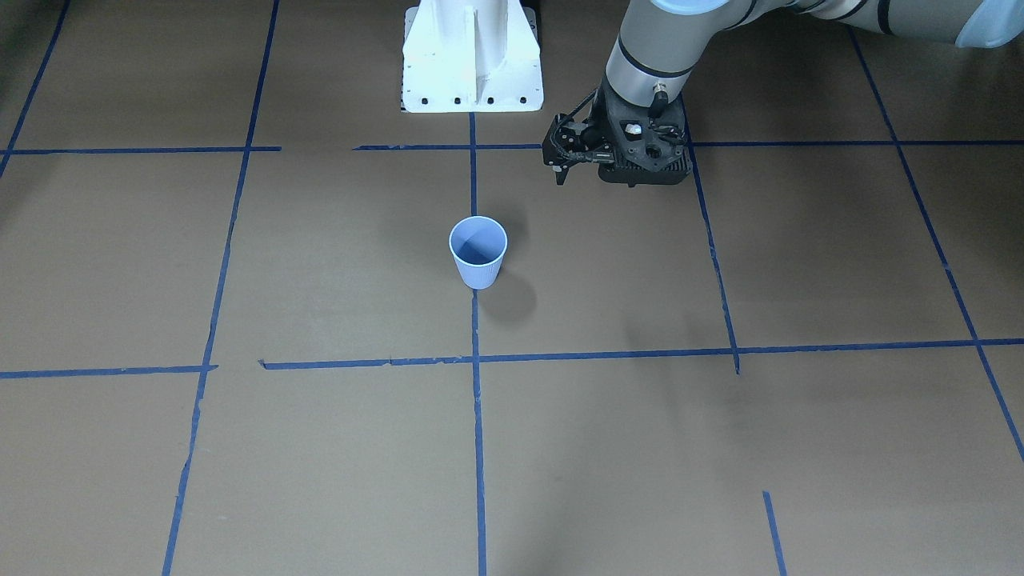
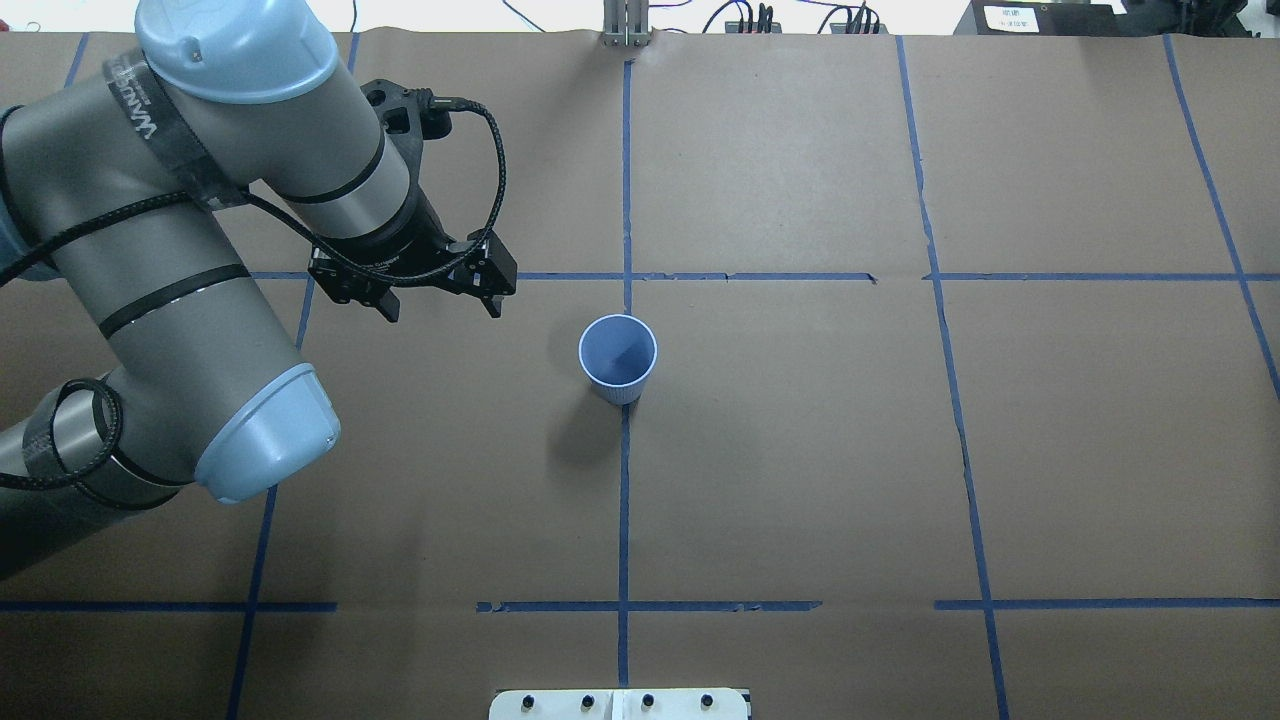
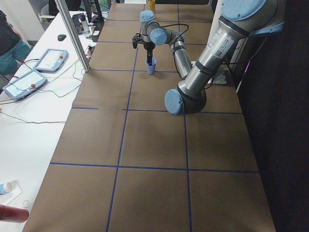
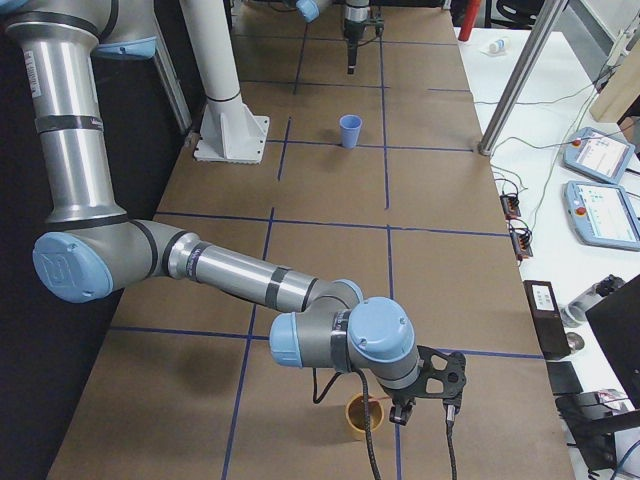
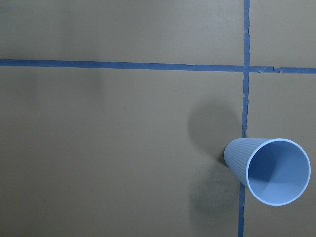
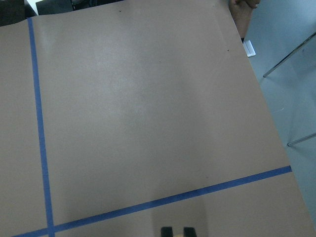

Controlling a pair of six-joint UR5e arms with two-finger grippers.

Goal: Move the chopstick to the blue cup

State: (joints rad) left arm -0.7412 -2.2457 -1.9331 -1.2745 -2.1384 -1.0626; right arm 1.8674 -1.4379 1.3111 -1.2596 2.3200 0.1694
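the brown tabletop (image 1: 344,264) is carrying a blue tape grid (image 1: 478,448); the blue cup (image 1: 478,254) is standing upright mid-frame on one of its lines.

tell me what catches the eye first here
The blue cup stands upright at the middle of the brown table, right on a blue tape line. The left gripper hangs off to the cup's left with its jaws open and nothing between them. At the table's right end, the right arm reaches down by a yellow cup.

The right claw (image 4: 424,408) hangs just beside a tan cup (image 4: 360,416), the blue cup (image 4: 350,131) well apart.
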